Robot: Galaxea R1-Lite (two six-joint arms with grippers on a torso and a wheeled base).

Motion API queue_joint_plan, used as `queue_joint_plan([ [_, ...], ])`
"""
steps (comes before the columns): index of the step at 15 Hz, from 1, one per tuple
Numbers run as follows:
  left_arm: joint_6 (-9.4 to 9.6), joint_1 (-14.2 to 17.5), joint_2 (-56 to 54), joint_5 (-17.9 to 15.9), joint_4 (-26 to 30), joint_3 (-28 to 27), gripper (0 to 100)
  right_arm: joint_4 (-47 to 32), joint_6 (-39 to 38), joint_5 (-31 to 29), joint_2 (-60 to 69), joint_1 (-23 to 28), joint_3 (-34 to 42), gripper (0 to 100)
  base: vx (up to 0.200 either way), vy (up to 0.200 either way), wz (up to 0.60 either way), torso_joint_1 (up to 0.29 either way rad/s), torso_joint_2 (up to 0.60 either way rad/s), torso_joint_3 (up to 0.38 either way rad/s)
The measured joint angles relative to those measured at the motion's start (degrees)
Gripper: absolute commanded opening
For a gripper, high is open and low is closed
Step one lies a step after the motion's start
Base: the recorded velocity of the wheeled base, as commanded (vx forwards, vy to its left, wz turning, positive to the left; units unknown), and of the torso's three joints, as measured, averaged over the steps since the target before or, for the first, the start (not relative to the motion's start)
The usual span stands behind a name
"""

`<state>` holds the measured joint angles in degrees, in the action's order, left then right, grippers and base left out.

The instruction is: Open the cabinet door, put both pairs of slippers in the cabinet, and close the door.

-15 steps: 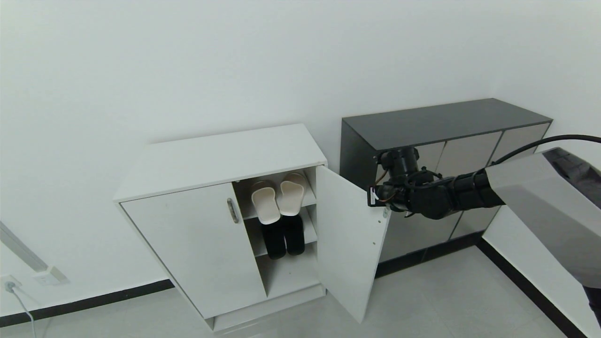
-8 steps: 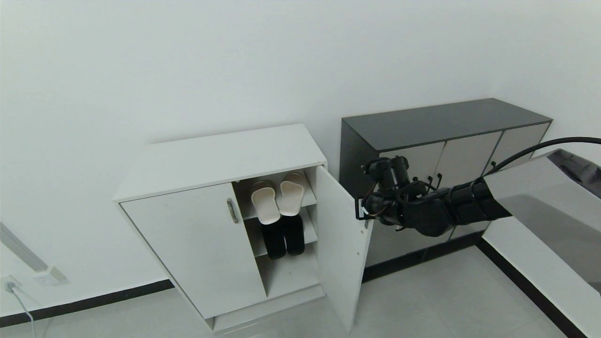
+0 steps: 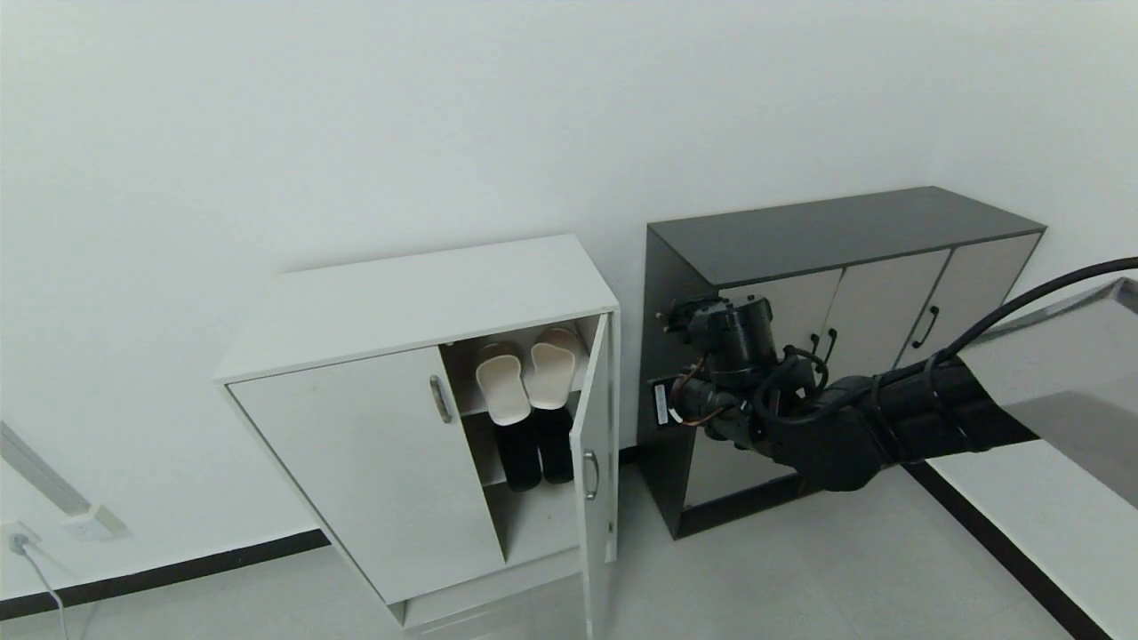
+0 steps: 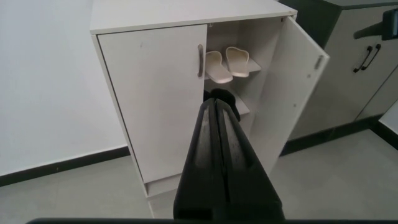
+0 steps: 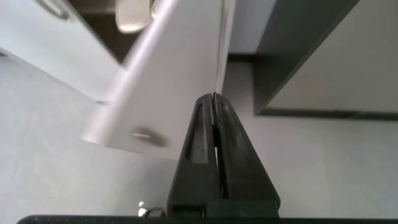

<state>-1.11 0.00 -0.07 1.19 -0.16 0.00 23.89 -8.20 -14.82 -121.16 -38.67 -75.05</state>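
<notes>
While slippers (image 3: 526,378) sit shelved, the door (image 3: 594,427) (right) stands ajar.

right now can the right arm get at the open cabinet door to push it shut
Probably yes: the shut right pincer sits close beside the outer face of the door, and nothing stands between them. Whether it touches cannot be told.

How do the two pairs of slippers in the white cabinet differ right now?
The cream slippers sit on the upper shelf; the black slippers sit on the lower shelf. The cream slippers are light like the cabinet; the black slippers are dark. Shared: each pair lies side by side in the cabinet's right half, behind the half-open door.
</notes>
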Motion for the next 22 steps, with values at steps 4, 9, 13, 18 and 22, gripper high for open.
queue_joint_plan([
  [4,-0.01,0.0,0.0,0.0,0.0,0.0,0,0.2,0.8,0.0,2.2,0.0,1.2,0,0.0,0.0,0.0,0.0,0.0,0.0],
  [9,-0.01,0.0,0.0,0.0,0.0,0.0,0,0.5,1.0,0.1,2.8,-0.4,1.9,0,0.0,0.0,0.6,0.001,0.0,0.005],
  [13,-0.01,0.0,0.0,0.0,0.0,0.0,0,0.3,0.9,0.4,2.9,-0.5,2.0,0,0.0,0.0,0.6,0.004,0.01,0.002],
  [18,0.0,0.0,0.0,0.0,0.0,0.0,0,3.7,1.3,1.5,2.8,-0.4,2.7,0,0.0,0.0,0.0,0.0,0.0,0.0],
  [22,0.0,0.0,0.0,0.0,0.0,0.0,0,12.1,3.4,5.6,4.1,-0.3,10.4,0,0.0,0.0,0.0,0.0,0.0,0.0],
])
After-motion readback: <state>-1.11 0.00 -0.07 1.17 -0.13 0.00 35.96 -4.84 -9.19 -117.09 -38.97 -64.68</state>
